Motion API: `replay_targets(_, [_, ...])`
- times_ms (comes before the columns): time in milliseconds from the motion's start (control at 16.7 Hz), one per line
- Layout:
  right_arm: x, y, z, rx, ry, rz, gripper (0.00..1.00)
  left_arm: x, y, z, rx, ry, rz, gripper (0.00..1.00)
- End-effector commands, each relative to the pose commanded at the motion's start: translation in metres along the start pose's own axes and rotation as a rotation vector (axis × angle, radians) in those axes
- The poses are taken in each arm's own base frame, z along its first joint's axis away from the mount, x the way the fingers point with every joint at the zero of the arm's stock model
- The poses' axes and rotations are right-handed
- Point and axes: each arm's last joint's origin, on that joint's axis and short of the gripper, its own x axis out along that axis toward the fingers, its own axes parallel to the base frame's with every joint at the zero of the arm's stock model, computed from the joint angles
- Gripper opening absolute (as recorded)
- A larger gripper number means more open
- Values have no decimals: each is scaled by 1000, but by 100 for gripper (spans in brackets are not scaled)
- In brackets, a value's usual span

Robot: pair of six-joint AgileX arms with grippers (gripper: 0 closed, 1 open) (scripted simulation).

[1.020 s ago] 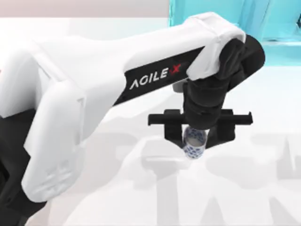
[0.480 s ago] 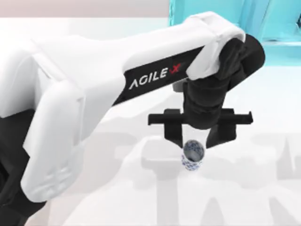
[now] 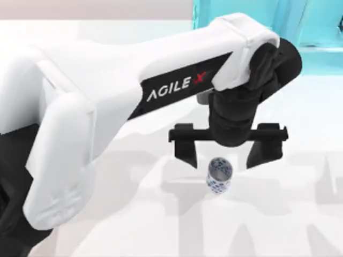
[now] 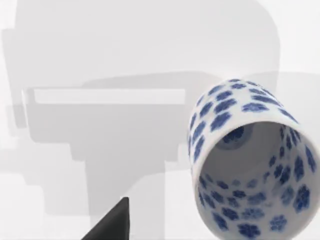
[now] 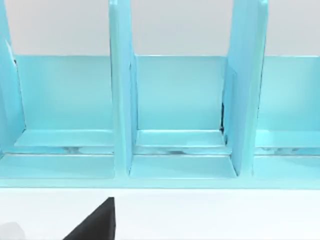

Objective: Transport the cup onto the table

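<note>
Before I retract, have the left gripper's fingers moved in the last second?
Yes. The left gripper has spread its fingers apart, away from the cup, which now stands free on the table.

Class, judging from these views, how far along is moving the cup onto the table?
Done: the cup stands upright on the table. In hand: the left claw is open above it, fingers apart either side, not touching. Left: lifting that arm clear.
</note>
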Motion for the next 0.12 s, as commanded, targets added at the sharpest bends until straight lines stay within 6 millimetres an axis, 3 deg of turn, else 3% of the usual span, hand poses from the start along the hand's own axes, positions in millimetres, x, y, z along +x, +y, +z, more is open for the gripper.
replay_targets(120, [0,0,0,0,0,0,100,0,0,0,0,0,0,100])
